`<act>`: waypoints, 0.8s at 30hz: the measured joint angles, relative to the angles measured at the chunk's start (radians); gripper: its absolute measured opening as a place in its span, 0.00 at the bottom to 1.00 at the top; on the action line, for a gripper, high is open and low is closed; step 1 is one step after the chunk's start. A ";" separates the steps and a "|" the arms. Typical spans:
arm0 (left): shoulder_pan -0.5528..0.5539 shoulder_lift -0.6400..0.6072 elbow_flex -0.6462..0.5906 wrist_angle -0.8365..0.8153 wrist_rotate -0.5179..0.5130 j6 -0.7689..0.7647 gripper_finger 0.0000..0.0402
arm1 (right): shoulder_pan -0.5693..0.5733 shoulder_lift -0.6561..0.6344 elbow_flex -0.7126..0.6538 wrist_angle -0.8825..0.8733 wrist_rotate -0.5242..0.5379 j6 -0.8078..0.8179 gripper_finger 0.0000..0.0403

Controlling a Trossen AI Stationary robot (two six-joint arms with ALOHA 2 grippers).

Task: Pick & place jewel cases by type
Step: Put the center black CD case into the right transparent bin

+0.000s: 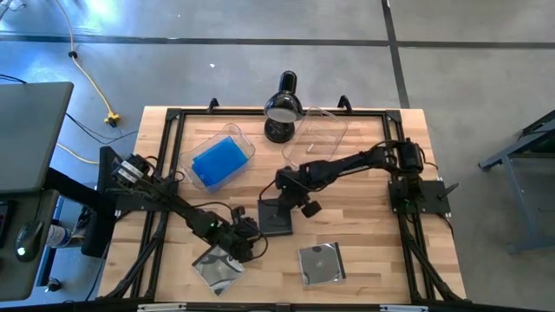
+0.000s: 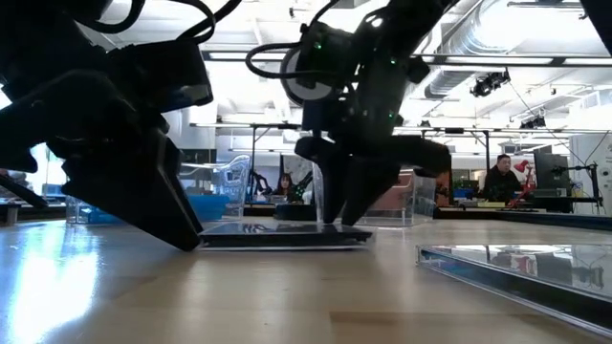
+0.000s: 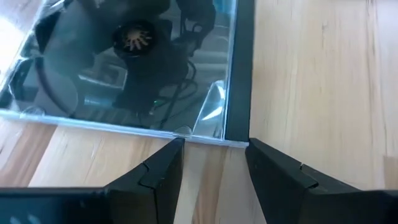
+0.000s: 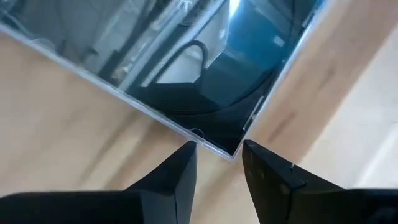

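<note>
Both arms are low over the wooden table (image 1: 364,260), both at the same dark jewel case.

Left gripper (image 1: 243,245): at about 7 o'clock from table centre, nose down at the front left corner of the dark case. In its wrist view the two fingers (image 3: 158,174) stand apart, straddling the case's near edge by the dark spine; the edge sits just at the fingertips, not yet between them. Judgement: released, lined up to nip the edge so the thin case can be lifted off the flat.

Right gripper (image 1: 290,195): near table centre, over the dark case (image 1: 277,218) at its 6 o'clock. Wrist view shows parted fingers (image 4: 180,177) either side of one corner of that case; nothing clamped, so released too. A corner likely gives the only purchase on something this flat.

Clear cases lie untouched at 7 and 5 o'clock. Blue cases (image 1: 215,162) are already in the left tub (image 1: 247,143) at 11 o'clock; the second tub (image 1: 325,130) at 1 o'clock looks empty.

View notes: the high view gives layout and sorting progress but hides the fingertips. Wrist views show edge versus corner alignment. Low view alone confirms the dark case lies flat on the table under the right fingers. A desk lamp (image 1: 283,106) stands at 12 o'clock.
</note>
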 joint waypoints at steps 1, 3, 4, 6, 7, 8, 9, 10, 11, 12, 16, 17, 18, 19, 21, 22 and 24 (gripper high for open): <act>0.000 -0.001 0.001 -0.012 0.000 0.000 0.43 | 0.007 0.000 0.000 -0.003 -0.005 0.012 0.31; -0.001 -0.002 0.002 -0.021 -0.005 0.001 0.43 | 0.027 -0.001 0.000 -0.007 0.000 0.031 0.31; -0.002 -0.002 0.001 -0.023 -0.007 0.002 0.43 | 0.039 -0.001 0.000 -0.009 0.006 0.033 0.31; -0.002 -0.002 0.001 -0.026 -0.009 0.016 0.43 | 0.066 -0.002 0.000 -0.012 0.030 0.033 0.31; -0.002 -0.002 0.001 -0.028 -0.009 0.022 0.43 | 0.080 -0.002 0.000 -0.014 0.046 0.034 0.31; -0.002 -0.002 0.001 -0.030 -0.009 0.024 0.43 | 0.094 -0.002 0.000 -0.016 0.062 0.040 0.31; -0.003 -0.002 0.001 -0.032 -0.009 0.026 0.43 | 0.108 -0.002 0.000 -0.020 0.079 0.053 0.31; -0.003 -0.003 0.001 -0.033 -0.008 0.027 0.43 | 0.121 -0.002 0.000 -0.023 0.095 0.070 0.31; -0.003 -0.003 0.001 -0.035 -0.005 0.027 0.43 | 0.131 -0.002 0.000 -0.028 0.106 0.090 0.31; -0.003 -0.003 0.001 -0.035 -0.004 0.027 0.43 | 0.140 -0.002 0.000 -0.034 0.113 0.108 0.31; -0.003 -0.002 0.000 -0.033 -0.005 0.029 0.43 | 0.154 -0.004 0.000 -0.053 0.106 0.177 0.31; -0.003 -0.002 -0.001 -0.029 -0.005 0.030 0.43 | 0.154 -0.004 0.000 -0.056 0.099 0.202 0.31; -0.003 -0.002 -0.001 -0.027 -0.005 0.030 0.43 | 0.154 -0.004 0.000 -0.056 0.092 0.227 0.31; -0.003 -0.002 -0.002 -0.026 -0.004 0.030 0.43 | 0.153 -0.004 0.000 -0.058 0.083 0.254 0.31; -0.003 -0.002 -0.002 -0.026 -0.003 0.030 0.43 | 0.153 -0.005 0.001 -0.062 0.074 0.301 0.31; -0.002 -0.002 -0.002 -0.027 0.000 0.029 0.43 | 0.153 -0.005 0.001 -0.063 0.075 0.317 0.31; -0.002 -0.001 -0.002 -0.026 0.001 0.029 0.43 | 0.156 -0.005 0.000 -0.063 0.086 0.328 0.31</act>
